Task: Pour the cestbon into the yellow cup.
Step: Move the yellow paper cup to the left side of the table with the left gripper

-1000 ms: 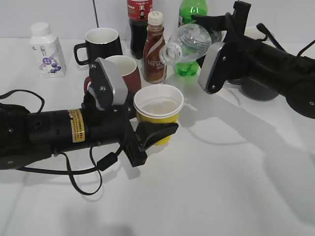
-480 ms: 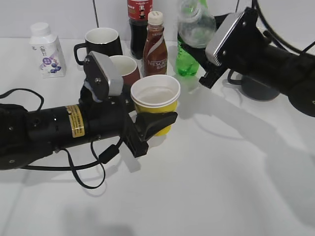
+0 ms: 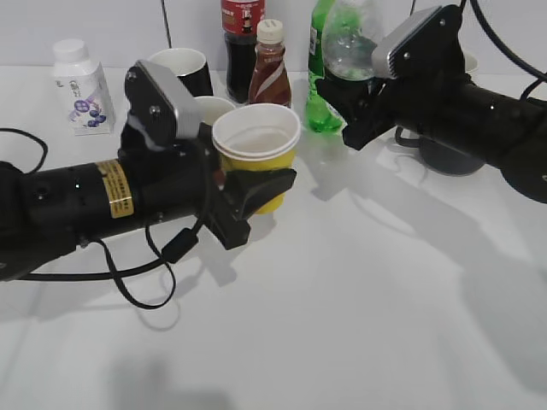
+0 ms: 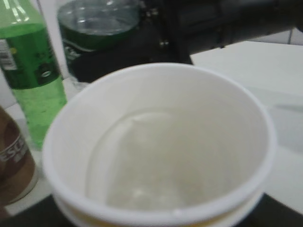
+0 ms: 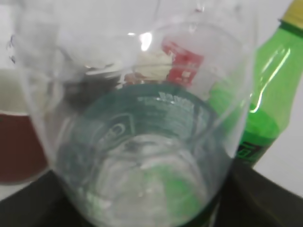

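Your left end effector (image 3: 261,190) is clamped on the yellow cup (image 3: 256,158), now raised off the table (image 3: 367,282) with water showing inside. To its right, your right end effector (image 3: 350,85) grips the cestbon (image 3: 346,43), swung back upright from its tilt, so the pour looks finished.

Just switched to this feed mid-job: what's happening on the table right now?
The left gripper holds the yellow cup upright off the table, with some water in it. The right gripper holds the cestbon upright, near the green bottle at the back. Nothing is pouring at this moment.
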Robot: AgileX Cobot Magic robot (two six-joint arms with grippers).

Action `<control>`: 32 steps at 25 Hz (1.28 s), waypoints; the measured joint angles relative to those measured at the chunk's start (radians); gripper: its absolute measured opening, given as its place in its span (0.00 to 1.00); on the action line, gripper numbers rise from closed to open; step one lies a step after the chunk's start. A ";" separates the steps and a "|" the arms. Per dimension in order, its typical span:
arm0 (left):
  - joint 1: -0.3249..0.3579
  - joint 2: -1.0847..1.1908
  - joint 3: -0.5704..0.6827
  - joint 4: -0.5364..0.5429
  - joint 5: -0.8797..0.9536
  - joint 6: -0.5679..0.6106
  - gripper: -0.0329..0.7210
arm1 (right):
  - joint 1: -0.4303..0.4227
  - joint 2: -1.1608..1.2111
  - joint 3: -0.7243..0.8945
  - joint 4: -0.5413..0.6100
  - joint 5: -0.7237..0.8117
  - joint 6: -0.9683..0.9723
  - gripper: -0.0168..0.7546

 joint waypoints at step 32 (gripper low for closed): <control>0.116 -0.076 0.127 -0.215 0.088 0.028 0.63 | 0.000 0.000 0.000 0.071 0.105 0.080 0.62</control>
